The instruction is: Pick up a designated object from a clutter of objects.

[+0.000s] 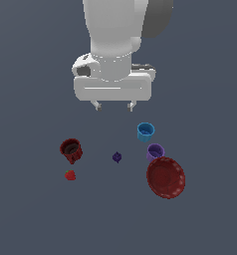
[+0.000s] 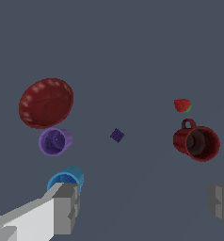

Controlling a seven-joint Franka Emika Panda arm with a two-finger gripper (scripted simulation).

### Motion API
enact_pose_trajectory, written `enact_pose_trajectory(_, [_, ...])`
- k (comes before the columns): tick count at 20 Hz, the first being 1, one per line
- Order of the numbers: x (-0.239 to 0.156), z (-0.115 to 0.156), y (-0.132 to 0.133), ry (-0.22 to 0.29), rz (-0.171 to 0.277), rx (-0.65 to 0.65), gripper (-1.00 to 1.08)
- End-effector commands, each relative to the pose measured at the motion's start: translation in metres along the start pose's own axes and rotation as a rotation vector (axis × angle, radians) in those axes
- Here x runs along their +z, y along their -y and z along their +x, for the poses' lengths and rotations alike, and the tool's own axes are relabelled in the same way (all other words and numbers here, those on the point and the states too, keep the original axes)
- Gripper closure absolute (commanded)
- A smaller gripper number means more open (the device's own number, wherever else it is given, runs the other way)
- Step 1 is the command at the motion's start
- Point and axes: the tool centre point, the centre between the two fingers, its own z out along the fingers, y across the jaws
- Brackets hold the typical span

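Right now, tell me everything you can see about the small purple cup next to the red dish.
The purple cup is small, tapered and handleless, with a plain matte look, about as big as the blue cup. It stands upright on the grey floor, mouth open, apparently empty inside. It sits between the blue cup and the wide red ribbed dish, whose rim overlaps it in the exterior view; real contact cannot be told. The open gripper hangs above, apart from it.
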Motion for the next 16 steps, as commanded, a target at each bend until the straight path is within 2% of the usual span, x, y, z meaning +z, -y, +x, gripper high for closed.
enact_pose_trajectory(1, [0.0,0.0,0.0,0.0,0.0,0.0,-0.2])
enact_pose_trajectory(10, [-0.0033,-0.0013,0.0006,-0.001,0.006,0.007,-0.2])
enact_pose_trajectory(16, [0.0055,0.0014,0.005,-0.009,-0.008,-0.015,-0.2])
